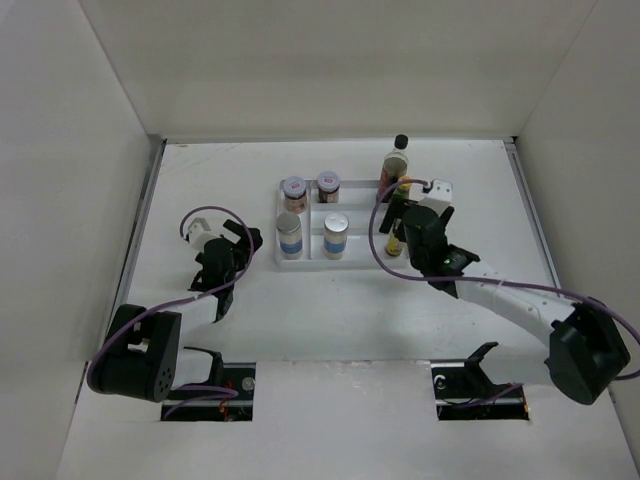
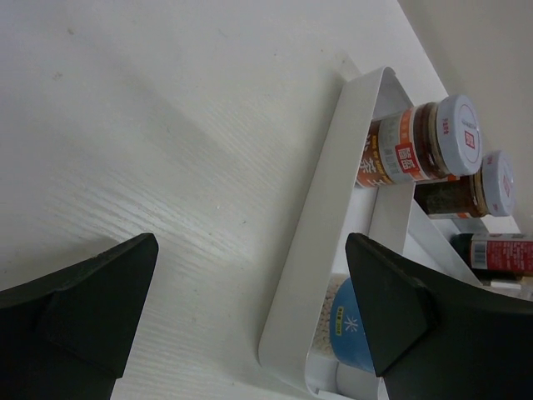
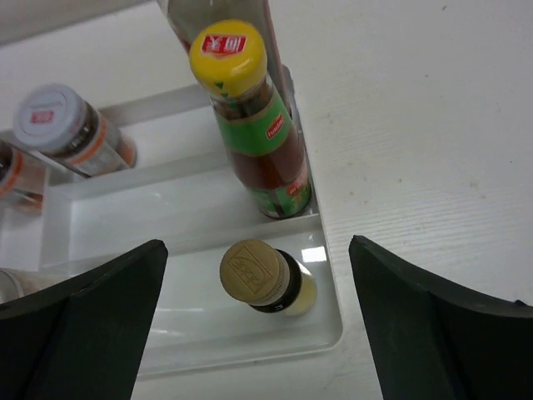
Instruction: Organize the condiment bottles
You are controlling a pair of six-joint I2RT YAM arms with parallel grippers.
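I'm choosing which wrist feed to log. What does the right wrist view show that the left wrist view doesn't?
Right wrist only: the tiny yellow bottle in the near compartment, and the yellow cap of the sauce bottle behind it. Left wrist only: a blue-labelled jar. Both: the white tray and a reddish-brown spice jar.

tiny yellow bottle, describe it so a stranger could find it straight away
Find the white tray mid-table and go to its right end. In the near row's corner, just in front of the tall red sauce bottle, stands the tiny bottle: smallest there, yellow contents, gold cap.
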